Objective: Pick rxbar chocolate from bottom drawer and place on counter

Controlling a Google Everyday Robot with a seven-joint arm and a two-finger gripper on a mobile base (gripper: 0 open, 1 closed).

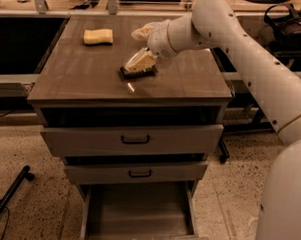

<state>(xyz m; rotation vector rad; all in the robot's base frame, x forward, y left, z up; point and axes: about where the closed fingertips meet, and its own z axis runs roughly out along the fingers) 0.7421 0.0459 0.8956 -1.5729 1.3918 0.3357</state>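
My gripper (139, 66) is over the middle of the counter (77, 74), fingers pointing down and open above the rxbar chocolate (137, 73). The bar is a small dark flat bar, and it lies at the counter surface under the fingertips. The bottom drawer (85, 214) is pulled open below, and its inside shows nothing in it. A short bit of the bright light arc (130, 87) shows just in front of the bar.
A yellow sponge (98, 36) lies at the counter's back left. The two upper drawers with black handles (135, 139) are partly open. My white arm (253, 61) crosses from the right. A black bar (7, 198) lies on the floor at the left.
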